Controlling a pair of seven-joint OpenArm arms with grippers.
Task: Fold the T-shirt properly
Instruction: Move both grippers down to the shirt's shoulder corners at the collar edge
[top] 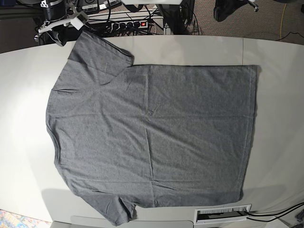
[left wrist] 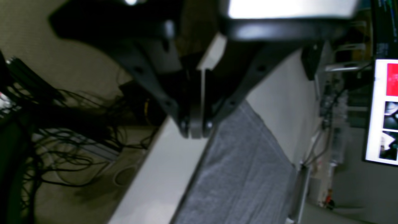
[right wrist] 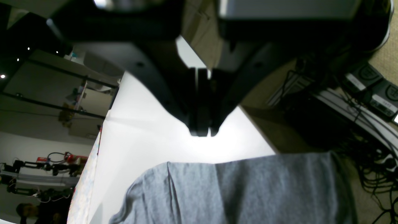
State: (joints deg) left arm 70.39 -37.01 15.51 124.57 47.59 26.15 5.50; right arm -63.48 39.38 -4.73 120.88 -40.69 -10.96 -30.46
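Nearest you, in each wrist view, you see an end effector with its jaws pressed together and nothing between them — the left end effector [left wrist: 196, 132] hangs over the worktop's [left wrist: 161, 174] edge just beside the T-shirt [left wrist: 245, 168], and the right end effector [right wrist: 201, 132] hangs above bare worktop just short of the cloth. Farther out, the base view shows you the whole T-shirt [top: 152, 128] lying flat and spread open on the worktop [top: 280, 71], collar end toward that view's left, hem toward its right, one sleeve [top: 97, 54] at the top and the other at the bottom edge. No fold is made, so you are at the very start, I judge. Your next move likely calls for opening both end effectors and lowering them onto one long edge — sleeve and hem corner — to lift it evenly.
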